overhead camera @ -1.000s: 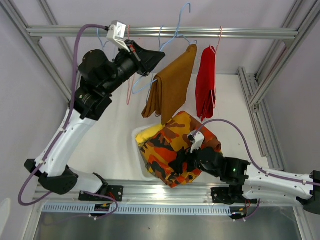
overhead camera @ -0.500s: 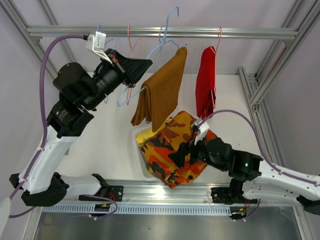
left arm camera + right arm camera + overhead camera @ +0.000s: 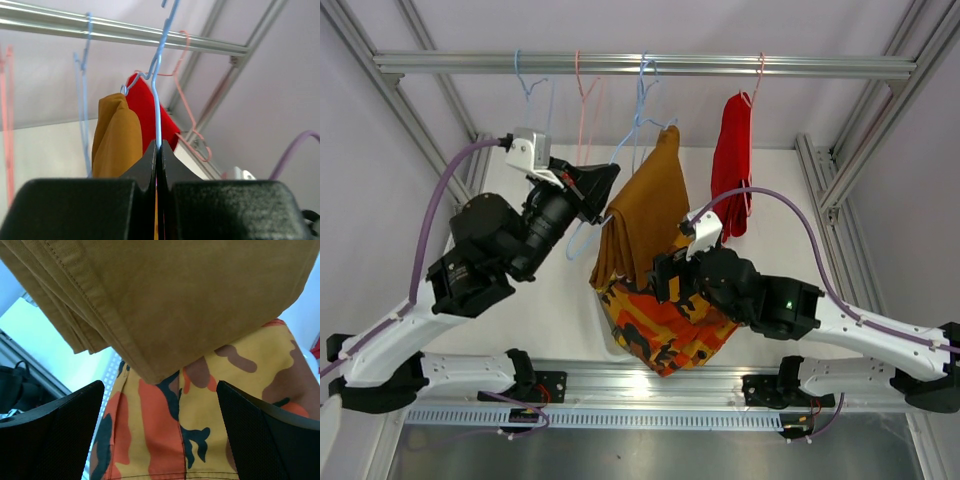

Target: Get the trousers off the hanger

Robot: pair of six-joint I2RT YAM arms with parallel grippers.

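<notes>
Left wrist view puts the left gripper [image 3: 158, 150] right under my nose: its fingers are pressed together, clamped on the thin wire of the blue hanger [image 3: 157, 100]; that wire runs straight up from the pinch towards the rail [image 3: 125, 32], though I cannot tell whether the hook sits on it. Over the hanger droop the brown trousers [image 3: 117, 135], folded, with the red trousers [image 3: 150, 110] just behind on a pink hanger.

The right gripper [image 3: 160, 385] has its fingers spread wide, holding nothing; it sits just below the brown pair's lower edge, with the orange-red camouflage trousers [image 3: 165, 440] underneath.

I'd judge the step to be this: one arm steadies the hanger while the other comes for the brown pair. Next, the open fingers need to rise around that hanging end, close on every layer, then draw the cloth sideways off the bar.

From above, the brown trousers' long axis runs steeply from the hook end near the rail down and left; the folded ends point down at the pile.
</notes>
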